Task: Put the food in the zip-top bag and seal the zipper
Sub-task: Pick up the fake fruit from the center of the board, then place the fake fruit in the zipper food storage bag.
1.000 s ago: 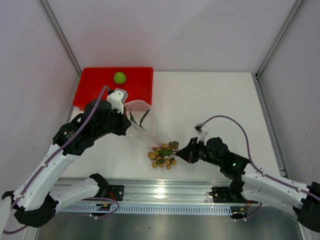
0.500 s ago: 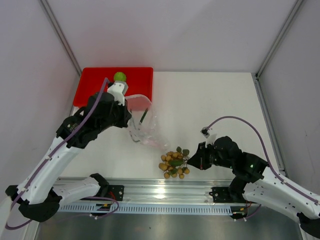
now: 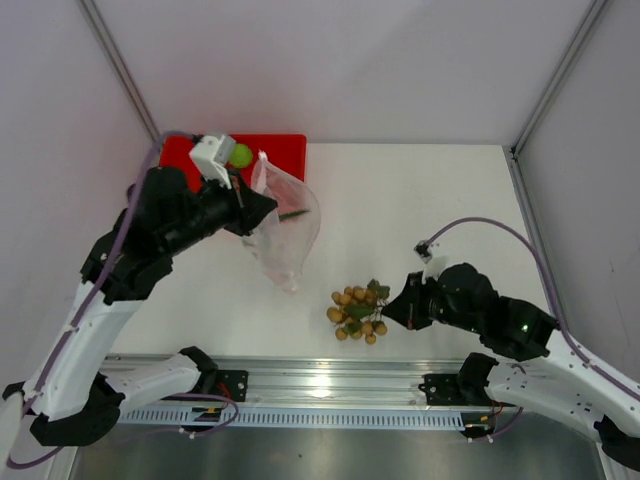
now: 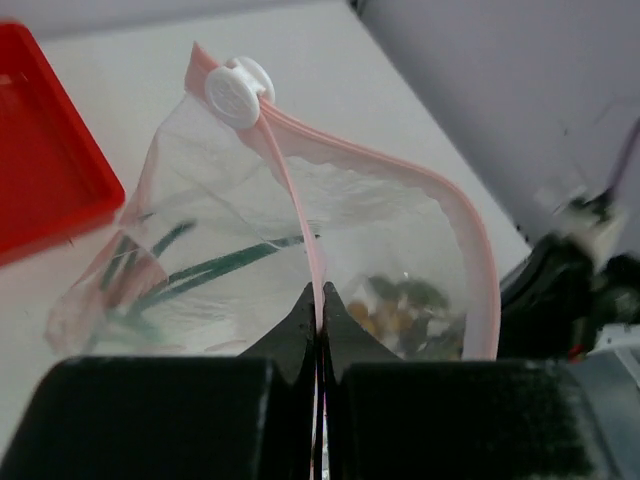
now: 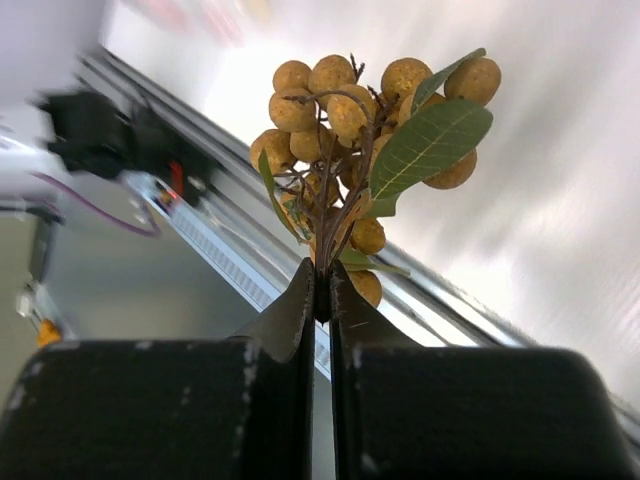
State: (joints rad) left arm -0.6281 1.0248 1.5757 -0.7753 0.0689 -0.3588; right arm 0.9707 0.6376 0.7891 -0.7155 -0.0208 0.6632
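My left gripper (image 3: 264, 204) is shut on the pink zipper (image 4: 380, 160) strip of the clear zip-top bag (image 3: 289, 238), which hangs open in the air beside the red tray. A sprig of long green leaves (image 4: 205, 268) lies inside the bag. The white slider (image 4: 238, 90) sits at one end of the strip. My right gripper (image 3: 393, 306) is shut on the stem of the bunch of tan-brown fruits (image 3: 357, 312), held well above the table. In the right wrist view the bunch (image 5: 370, 110) stands up from the fingertips. The lime-green fruit (image 3: 241, 155) rests in the tray.
The red tray (image 3: 285, 148) sits at the back left, partly under my left arm. A metal rail (image 3: 320, 385) runs along the near edge. White walls close in the table on both sides.
My left arm has lifted the bag higher and swung it back towards the tray. My right gripper has carried the fruit bunch to the right.
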